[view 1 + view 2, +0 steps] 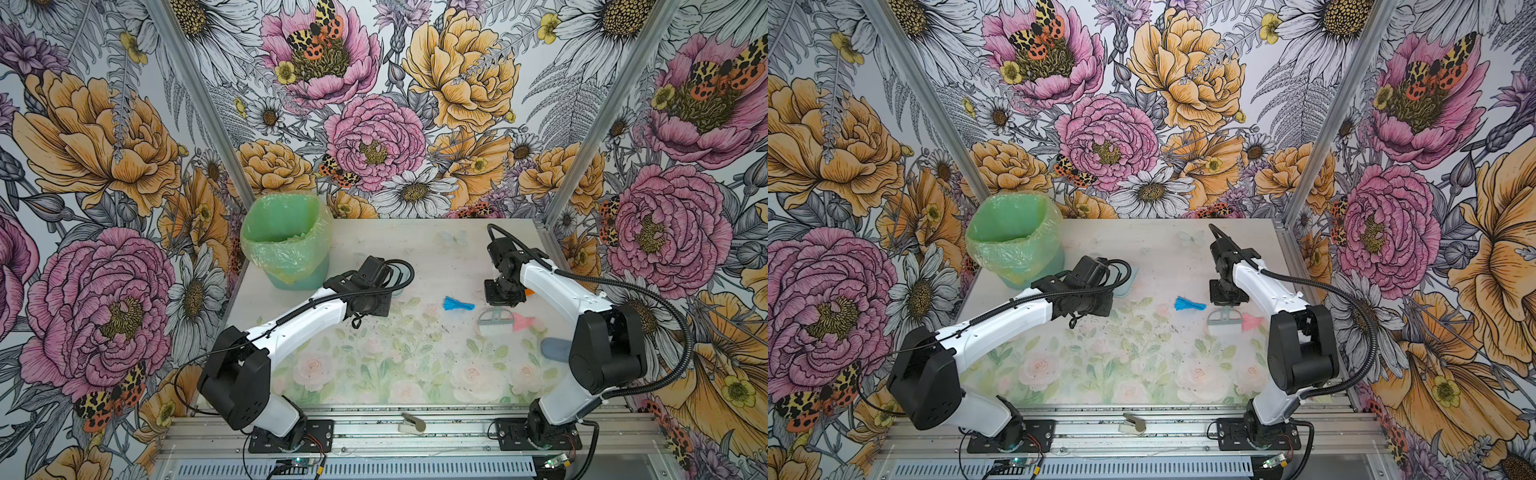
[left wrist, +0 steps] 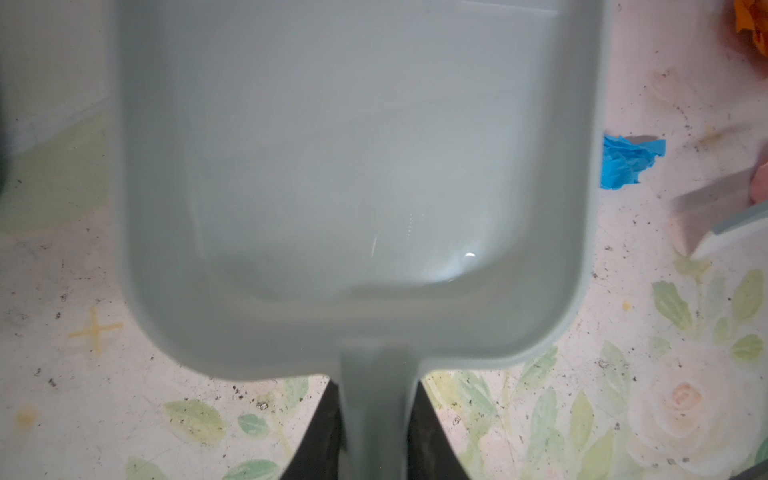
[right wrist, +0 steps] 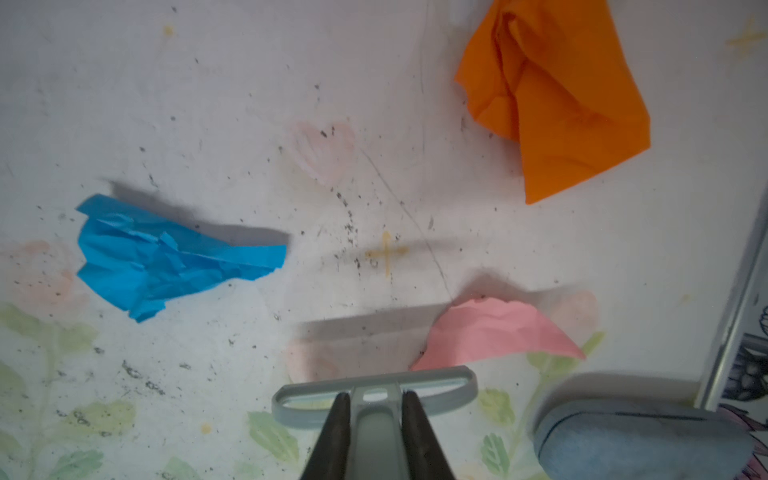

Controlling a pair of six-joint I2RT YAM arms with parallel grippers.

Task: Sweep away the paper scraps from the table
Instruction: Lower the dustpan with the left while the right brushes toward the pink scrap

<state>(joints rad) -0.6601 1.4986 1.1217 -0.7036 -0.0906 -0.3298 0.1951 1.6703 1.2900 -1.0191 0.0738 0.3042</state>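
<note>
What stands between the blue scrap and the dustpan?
Nothing visible: only bare table separates the blue scrap from the dustpan in the left gripper. The brush and pink scrap lie on its other side.

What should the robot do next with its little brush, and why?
Probably the right gripper should slide its brush toward the blue scrap and push it to the dustpan that the left gripper holds. The dustpan is empty, and the blue scrap lies between it and the brush.
</note>
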